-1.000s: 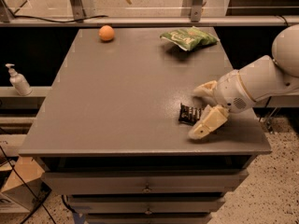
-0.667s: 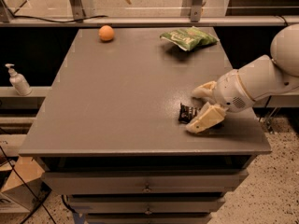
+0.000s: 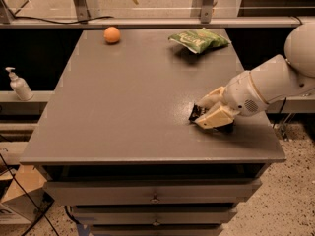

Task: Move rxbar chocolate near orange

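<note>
The rxbar chocolate, a small black-wrapped bar, lies on the grey table near its right front part. My gripper reaches in from the right, its cream fingers closed around the bar. Both ends of the bar show; the rest is hidden by the fingers. The orange sits at the table's far left corner, far from the gripper and the bar.
A green chip bag lies at the far right of the table. A soap dispenser stands on a shelf to the left. A glass rail runs behind the table. Drawers are below the front edge.
The gripper's two fingers have drawn together around the black bar; the lower finger moved up toward the upper one. The bar was pushed slightly back; the orange and bag stayed in place.
</note>
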You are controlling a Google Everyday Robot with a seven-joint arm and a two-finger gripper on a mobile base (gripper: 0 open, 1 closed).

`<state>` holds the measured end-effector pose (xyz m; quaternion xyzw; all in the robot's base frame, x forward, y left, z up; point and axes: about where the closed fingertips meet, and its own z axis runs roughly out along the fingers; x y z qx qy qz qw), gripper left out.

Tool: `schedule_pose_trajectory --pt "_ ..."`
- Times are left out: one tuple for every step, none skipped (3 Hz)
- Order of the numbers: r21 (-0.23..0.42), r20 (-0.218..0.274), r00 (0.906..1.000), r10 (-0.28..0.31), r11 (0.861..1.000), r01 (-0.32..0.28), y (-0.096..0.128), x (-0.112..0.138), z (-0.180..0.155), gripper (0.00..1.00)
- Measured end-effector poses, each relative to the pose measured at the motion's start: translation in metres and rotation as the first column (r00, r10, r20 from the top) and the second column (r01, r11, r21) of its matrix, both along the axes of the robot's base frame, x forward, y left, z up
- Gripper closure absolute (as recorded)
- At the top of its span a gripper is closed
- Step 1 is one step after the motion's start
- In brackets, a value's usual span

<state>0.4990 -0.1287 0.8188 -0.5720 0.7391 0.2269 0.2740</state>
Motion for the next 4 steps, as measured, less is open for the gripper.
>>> schedule_pose_trajectory --pt "0.0 0.0 1.0 0.0 1.0 0.0 0.0 0.0 0.002 1.0" --pt "0.003 0.046 0.9983 0.034 0.999 -0.035 0.008 0.012 0.021 1.0" --pt "-0.016 0.12 0.9895 0.081 0.997 -0.079 0.02 0.039 0.059 1.0" --pt "-0.009 0.227 0.9715 0.067 0.998 -0.067 0.028 0.065 0.114 1.0"
